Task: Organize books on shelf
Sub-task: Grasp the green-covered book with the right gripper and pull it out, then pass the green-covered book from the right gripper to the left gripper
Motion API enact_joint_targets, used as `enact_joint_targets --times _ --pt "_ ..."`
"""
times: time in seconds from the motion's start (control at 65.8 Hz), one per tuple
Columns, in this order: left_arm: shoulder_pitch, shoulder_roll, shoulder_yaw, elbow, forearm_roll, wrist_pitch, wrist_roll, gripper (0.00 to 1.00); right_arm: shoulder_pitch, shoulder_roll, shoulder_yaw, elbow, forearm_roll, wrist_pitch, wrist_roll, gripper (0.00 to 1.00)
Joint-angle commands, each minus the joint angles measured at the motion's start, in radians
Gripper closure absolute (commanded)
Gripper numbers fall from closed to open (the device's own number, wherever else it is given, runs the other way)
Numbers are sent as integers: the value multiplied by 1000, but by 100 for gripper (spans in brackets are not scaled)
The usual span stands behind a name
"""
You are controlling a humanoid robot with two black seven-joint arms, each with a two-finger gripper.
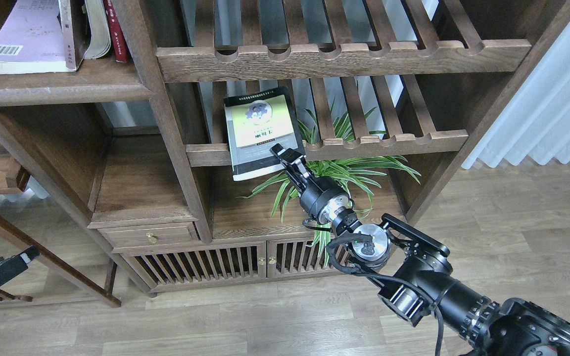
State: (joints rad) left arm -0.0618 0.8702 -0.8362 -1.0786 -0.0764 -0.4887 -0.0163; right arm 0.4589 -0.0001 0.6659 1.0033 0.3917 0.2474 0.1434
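Observation:
The black-grey book with a yellow-green panel (260,131) lies tilted on the lower slatted rack (389,141), its near end hanging over the front rail. My right gripper (281,153) is shut on the book's near right corner. The pale lavender book (25,37) leans on the solid dark shelf board (62,89) at upper left. Beside it stand a cream-paged book (96,29) and a dark red spine (116,29). My left gripper (5,269) hangs low at the left edge, dark and small, far from the books.
A green spider plant (344,173) stands on the board under the rack, right behind my right wrist. An upper slatted rack (344,57) overhangs the book. A bookcase upright (166,123) separates the rack from the solid shelves. White curtain (552,99) at right.

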Motion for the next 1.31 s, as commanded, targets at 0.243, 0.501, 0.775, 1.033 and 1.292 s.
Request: enact_joint_targets --times 0.243,0.501,0.775,1.033,1.292 --pt "5 -120 16 -1 -46 0 -7 0 -304 -132 -3 161 -103 241 -153 96" --pt "-10 -218 91 -66 -273 0 -10 0 -467 -155 60 140 -116 241 -309 96" --pt "-10 -227 204 -214 -332 0 -103 0 -491 -63 67 118 -169 241 -335 96" --pt "-12 -284 227 -239 -330 0 -105 0 -499 0 69 103 -178 241 -350 96" --pt "-12 -345 230 -256 -326 0 -100 0 -505 0 60 90 -206 241 -352 96"
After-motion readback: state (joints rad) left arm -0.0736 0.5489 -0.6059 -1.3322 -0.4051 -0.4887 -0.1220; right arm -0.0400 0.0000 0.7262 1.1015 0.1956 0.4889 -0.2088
